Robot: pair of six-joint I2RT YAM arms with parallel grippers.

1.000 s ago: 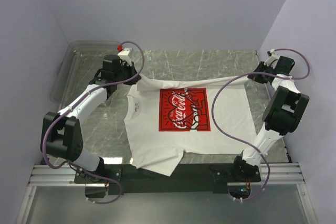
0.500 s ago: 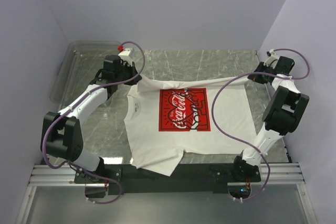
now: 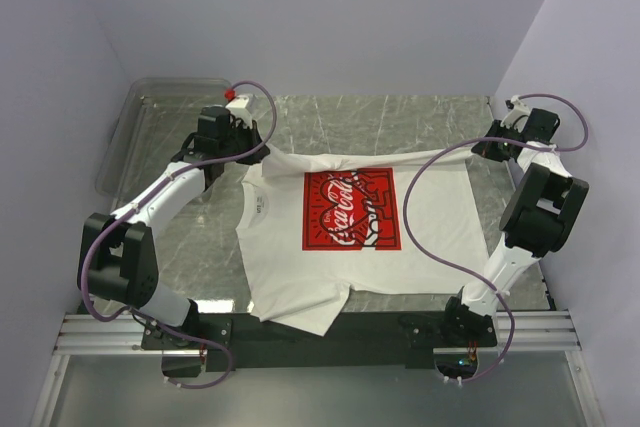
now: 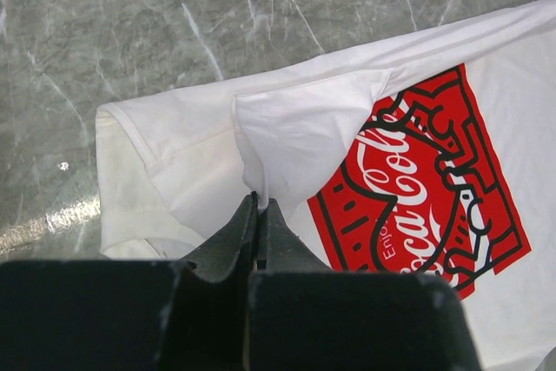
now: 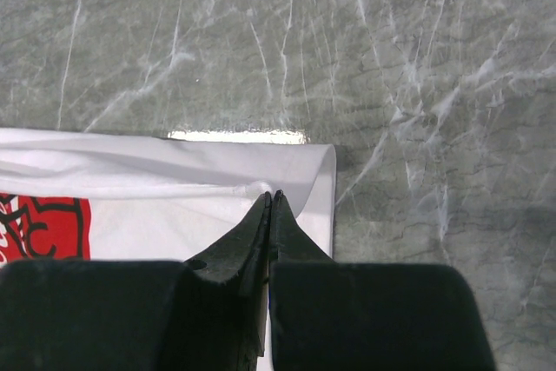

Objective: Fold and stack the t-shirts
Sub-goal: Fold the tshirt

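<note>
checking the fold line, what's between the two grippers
Top view: the far edge of the Coca-Cola t-shirt runs from left gripper to right gripper, both shut on it.

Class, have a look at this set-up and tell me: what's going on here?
Two robot arms are handling a white t-shirt with a red Coca-Cola print, spread face up on the marble table. The left pincer is shut on fabric by the sleeve at the far edge, and the right pincer is shut on the far hem corner, so that edge runs stretched between them. A clear bin sits at the far left.
</note>
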